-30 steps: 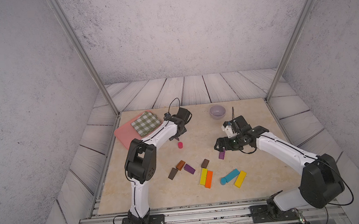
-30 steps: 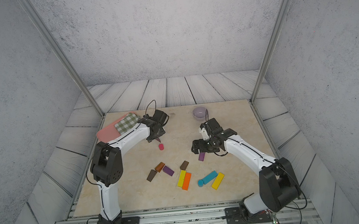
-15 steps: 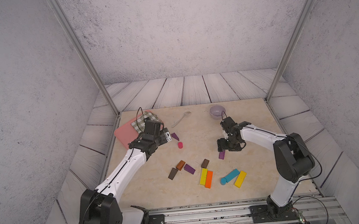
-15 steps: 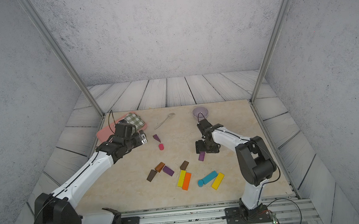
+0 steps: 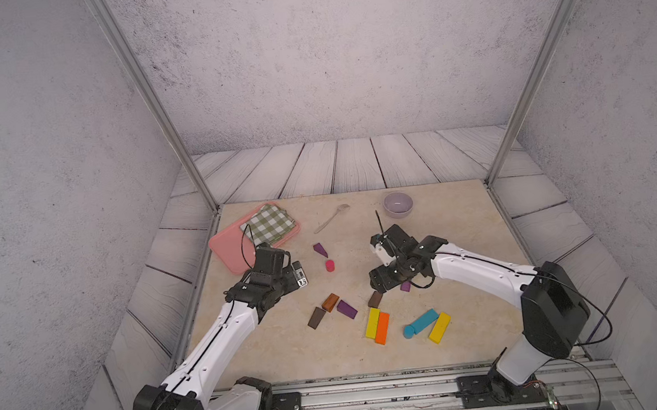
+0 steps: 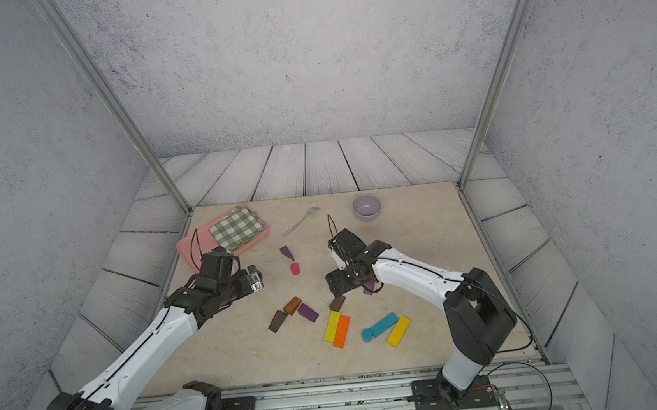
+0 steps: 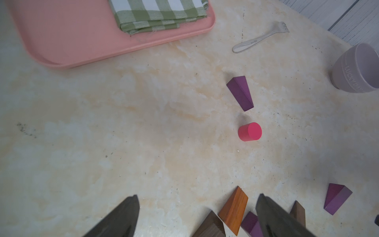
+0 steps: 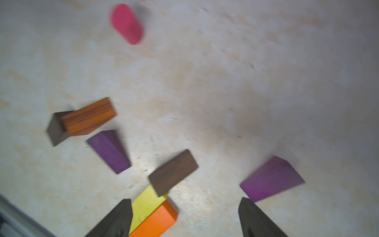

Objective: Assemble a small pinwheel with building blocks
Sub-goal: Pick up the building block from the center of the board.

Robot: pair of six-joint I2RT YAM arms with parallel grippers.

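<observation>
On the tabletop (image 5: 462, 222), blocks (image 5: 374, 323) lie scattered and the pinwheel is barely begun: a picking step. Both the left claw (image 7: 198, 195) and the right claw (image 8: 184, 199) gape empty. The right likely must drop onto the brown wedge (image 8: 173, 172).

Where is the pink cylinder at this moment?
In a top view the pink cylinder sits near the middle of the table, slightly to the robot's left. It lies just on the camera side of a lone purple wedge and does not touch it.

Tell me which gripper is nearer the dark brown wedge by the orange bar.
Right. The right gripper hangs close by that wedge; the left gripper sits beyond three other wedges.
</observation>
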